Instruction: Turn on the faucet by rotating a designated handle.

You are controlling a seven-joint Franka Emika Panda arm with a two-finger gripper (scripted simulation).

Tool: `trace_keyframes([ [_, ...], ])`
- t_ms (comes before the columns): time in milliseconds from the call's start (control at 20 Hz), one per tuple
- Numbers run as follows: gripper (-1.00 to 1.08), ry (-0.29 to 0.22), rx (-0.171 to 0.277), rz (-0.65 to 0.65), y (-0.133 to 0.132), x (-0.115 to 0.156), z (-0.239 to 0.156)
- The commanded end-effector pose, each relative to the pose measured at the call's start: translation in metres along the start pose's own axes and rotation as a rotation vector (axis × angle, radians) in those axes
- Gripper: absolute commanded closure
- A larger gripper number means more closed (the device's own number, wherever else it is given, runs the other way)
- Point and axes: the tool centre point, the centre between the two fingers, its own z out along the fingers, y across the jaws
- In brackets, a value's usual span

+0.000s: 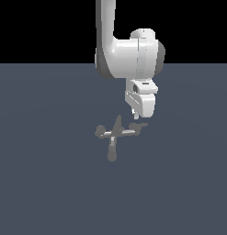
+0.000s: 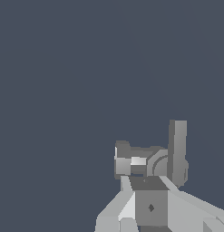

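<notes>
The faucet (image 1: 116, 133) is a small grey cross-shaped fixture on the floor, with a shiny crossbar, an upright fin (image 1: 117, 122) and a spout (image 1: 112, 151) pointing toward the camera. The handle (image 1: 139, 127), a dark stub with a thin lever, is at the crossbar's end on the exterior view's right. My gripper (image 1: 136, 115) hangs just above and slightly behind this handle, fingers together and holding nothing. In the wrist view the handle (image 2: 164, 166) and its lever (image 2: 177, 145) sit right at my fingertips (image 2: 147, 185); I cannot tell whether they touch.
A rounded knob (image 1: 99, 131) caps the crossbar's other end, on the exterior view's left. The flat dark blue-grey floor (image 1: 50, 183) spreads all around the faucet. The white arm (image 1: 128, 55) rises above the gripper.
</notes>
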Motion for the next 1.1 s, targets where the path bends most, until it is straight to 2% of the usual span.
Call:
trace_keyframes([
  [0,1.08,0.0,0.002,0.04,-0.004,0.009,0.01],
  [300,1.08,-0.002,0.004,0.095,-0.008,0.022,0.024],
  [700,1.08,-0.002,0.004,0.103,-0.008,0.024,0.026],
  [1050,1.08,-0.002,0.004,0.103,0.018,0.041,0.026],
])
